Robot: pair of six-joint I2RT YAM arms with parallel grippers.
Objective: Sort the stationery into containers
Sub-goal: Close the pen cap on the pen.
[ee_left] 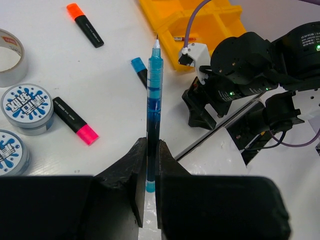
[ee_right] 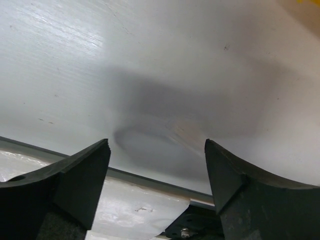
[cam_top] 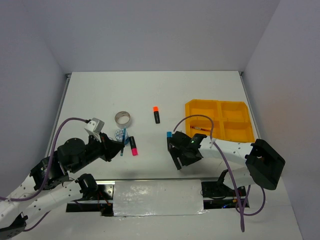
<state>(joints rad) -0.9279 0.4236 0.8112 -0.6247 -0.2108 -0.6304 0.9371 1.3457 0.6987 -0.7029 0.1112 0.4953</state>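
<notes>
Your tray (cam_top: 240,131) sits far right, one pen (cam_top: 199,128) in its near-left part. Left of it lies a highlighter (cam_top: 156,115), then the tape (cam_top: 122,118). Two tubs (ee_left: 26,106) sit just before the tape; right of them, a held pen (ee_left: 152,100), then a second highlighter (cam_top: 133,148).

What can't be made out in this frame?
Blue highlighter: body hidden by the right arm in the top view, and by the blue pen in the left wrist view.
One tub: cut by the left wrist view's left edge.
Tray: far compartments cut by that view's top edge.
</notes>
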